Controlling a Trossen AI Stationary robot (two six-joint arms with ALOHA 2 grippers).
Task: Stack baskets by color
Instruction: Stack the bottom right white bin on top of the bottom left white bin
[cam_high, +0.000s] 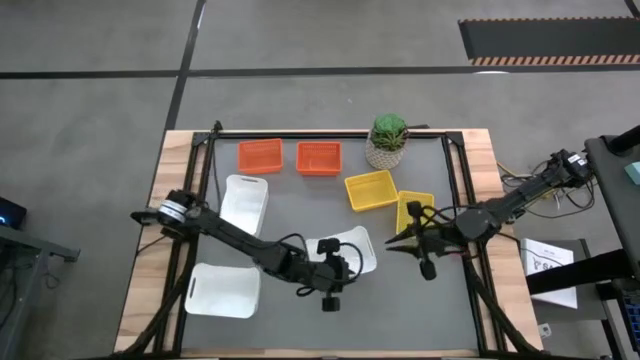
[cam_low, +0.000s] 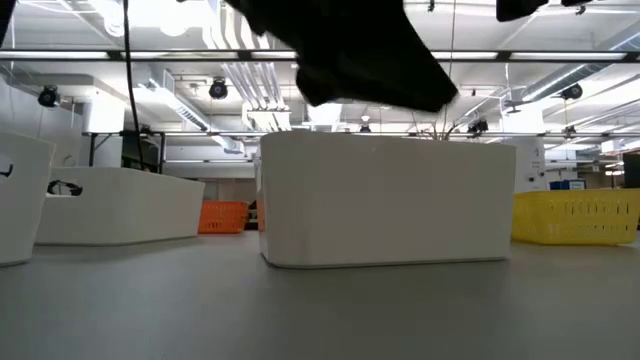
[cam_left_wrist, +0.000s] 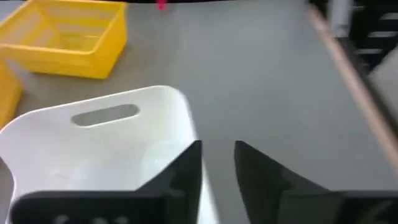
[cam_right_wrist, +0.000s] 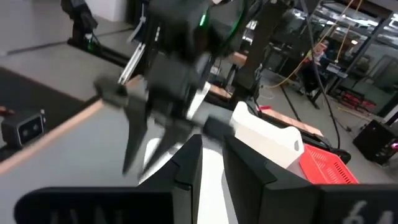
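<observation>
Three white baskets sit on the grey mat: one at the near middle (cam_high: 350, 248), one at the left (cam_high: 243, 203) and one at the near left (cam_high: 222, 290). Two orange baskets (cam_high: 260, 155) (cam_high: 318, 157) stand side by side at the far edge. Two yellow ones (cam_high: 370, 190) (cam_high: 415, 212) lie at the right. My left gripper (cam_left_wrist: 217, 149) is open at the near-middle white basket (cam_left_wrist: 99, 155), one finger over its inside and one outside its wall. My right gripper (cam_high: 398, 238) hovers by the near yellow basket with a narrow gap and nothing between its fingers (cam_right_wrist: 212, 146). My left gripper comes at the near-middle white basket slanting down from the table's left, its fingers on either side of the side wall (cam_left_wrist: 194, 127) near a rounded corner. I cannot tell whether either finger touches the wall. The basket rests flat on the mat.
A potted green plant (cam_high: 388, 140) stands at the far right of the mat, next to the yellow baskets. Wooden table borders and a black frame (cam_high: 460, 180) ring the mat. Bare grey mat lies near the front edge (cam_high: 400, 310).
</observation>
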